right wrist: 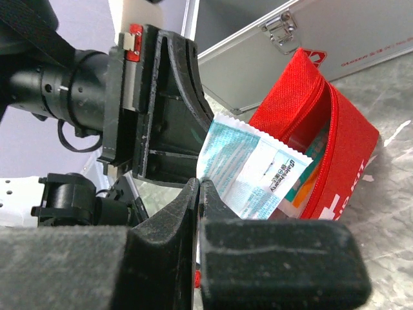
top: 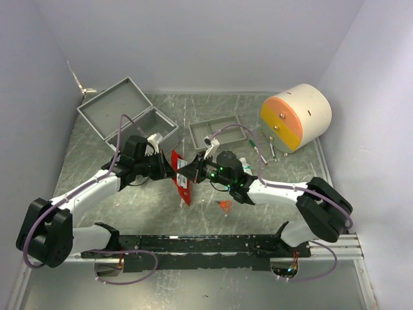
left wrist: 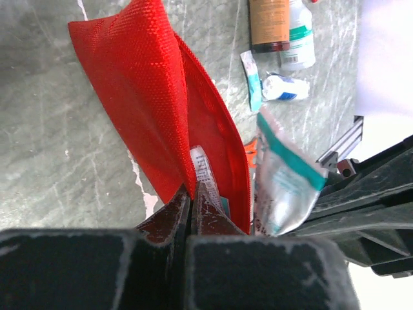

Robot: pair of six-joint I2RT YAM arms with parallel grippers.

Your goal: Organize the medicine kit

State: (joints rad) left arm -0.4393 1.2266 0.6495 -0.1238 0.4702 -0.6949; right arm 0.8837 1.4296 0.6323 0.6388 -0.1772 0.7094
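1. Left gripper (left wrist: 191,194): jaws are closed on one lip of the red pouch (left wrist: 148,97). The pouch stands at table centre with its mouth held open. Hold this pinch steady and do not twist.
2. Sachet (right wrist: 251,171): it sits just right of the pouch mouth, with a packet (left wrist: 205,169) lying inside the pouch. Feed it in parallel to the zipper line, clear of the teeth.
3. Right gripper (right wrist: 199,190): jaws are clamped on the sachet's tail. Release only when the sachet is judged well seated.
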